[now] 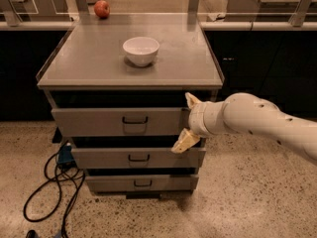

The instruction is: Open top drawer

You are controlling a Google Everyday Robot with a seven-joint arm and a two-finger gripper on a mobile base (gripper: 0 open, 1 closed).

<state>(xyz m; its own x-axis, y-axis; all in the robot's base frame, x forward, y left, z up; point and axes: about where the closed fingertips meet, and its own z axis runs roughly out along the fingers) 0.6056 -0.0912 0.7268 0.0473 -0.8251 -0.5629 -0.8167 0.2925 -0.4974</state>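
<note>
The top drawer (99,122) is the tallest grey front of the cabinet, with a small dark loop handle (134,120) at its centre. Its front sits a little forward of the cabinet top, with a dark gap above it. My gripper (186,123) is in front of the drawer's right end, to the right of the handle and apart from it. Its two cream fingers (184,142) are spread, one above and one below, with nothing between them. My white arm comes in from the right.
Two shorter grey drawers (138,158) lie below the top one. A white bowl (141,50) stands on the cabinet top, and a red apple (102,8) near its back left corner. Black cables (52,182) lie on the floor at the left.
</note>
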